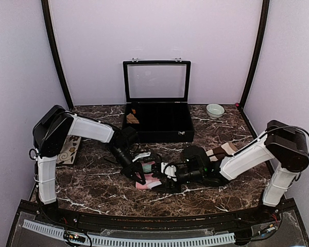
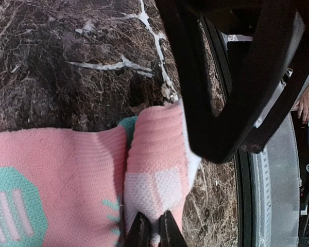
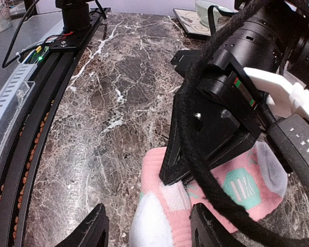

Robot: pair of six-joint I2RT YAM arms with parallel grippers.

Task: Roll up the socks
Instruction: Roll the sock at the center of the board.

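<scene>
The pink sock [image 1: 150, 181] with mint-green and white patches lies on the marble table between both grippers. In the left wrist view its end [image 2: 154, 154] is folded over, and my left gripper [image 2: 153, 232] is shut on the white patch of that fold. My left gripper [image 1: 142, 178] also shows in the top view. My right gripper [image 3: 149, 231] is open, its fingers [image 3: 90, 231] on either side of the sock's white tip [image 3: 152, 224]; it also shows in the top view [image 1: 165, 170]. The cream-beige sock with brown bands [image 1: 224, 150] lies behind the right arm.
A black box [image 1: 159, 128] with its glass lid up stands at the back, a small tan-brown bundle [image 1: 132, 118] inside it. A pale bowl [image 1: 215, 110] sits at the back right. A patterned card [image 1: 69, 149] lies at the left. The front rail [image 3: 20, 128] runs close by.
</scene>
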